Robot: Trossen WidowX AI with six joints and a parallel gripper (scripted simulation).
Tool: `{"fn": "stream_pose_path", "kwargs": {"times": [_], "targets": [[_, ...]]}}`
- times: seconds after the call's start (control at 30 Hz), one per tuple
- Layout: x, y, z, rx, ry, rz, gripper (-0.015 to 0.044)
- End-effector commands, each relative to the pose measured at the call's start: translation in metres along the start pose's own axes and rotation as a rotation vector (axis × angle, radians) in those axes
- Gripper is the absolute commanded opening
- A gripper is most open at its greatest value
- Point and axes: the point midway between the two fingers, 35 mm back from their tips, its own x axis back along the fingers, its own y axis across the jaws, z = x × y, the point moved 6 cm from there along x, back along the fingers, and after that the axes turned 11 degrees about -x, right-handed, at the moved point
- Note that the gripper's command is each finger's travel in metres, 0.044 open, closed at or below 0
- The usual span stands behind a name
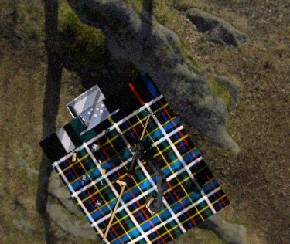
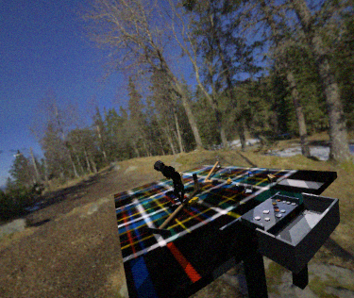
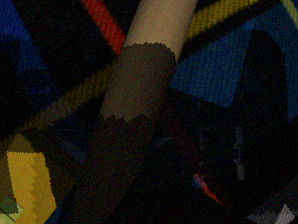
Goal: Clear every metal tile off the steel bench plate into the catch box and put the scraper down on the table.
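The long scraper lies slanting across the tartan table, its dark blade toward the table's far edge. My gripper is shut and hangs low over the handle's middle. The wrist view shows the handle passing close below, partly in shadow; the fingertips cannot be made out there. The steel bench plate carries several small tiles, pale ones and a few orange. The catch box is at its far end; no tiles can be made out inside it.
A second wooden-handled tool lies on the table. Small items lie on the plate's side: an orange piece, a tan block, a blue piece and a grey one. A tan piece lies near the arm's base.
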Motion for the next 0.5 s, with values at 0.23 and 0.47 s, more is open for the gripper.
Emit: {"fn": "stream_pose_path", "kwargs": {"times": [0.23,0.47], "targets": [[-0.004,0.013,0.0,-0.014,0.0,-0.002,0.0],[-0.005,0.02,0.0,-0.022,-0.002,-0.003,0.0]]}}
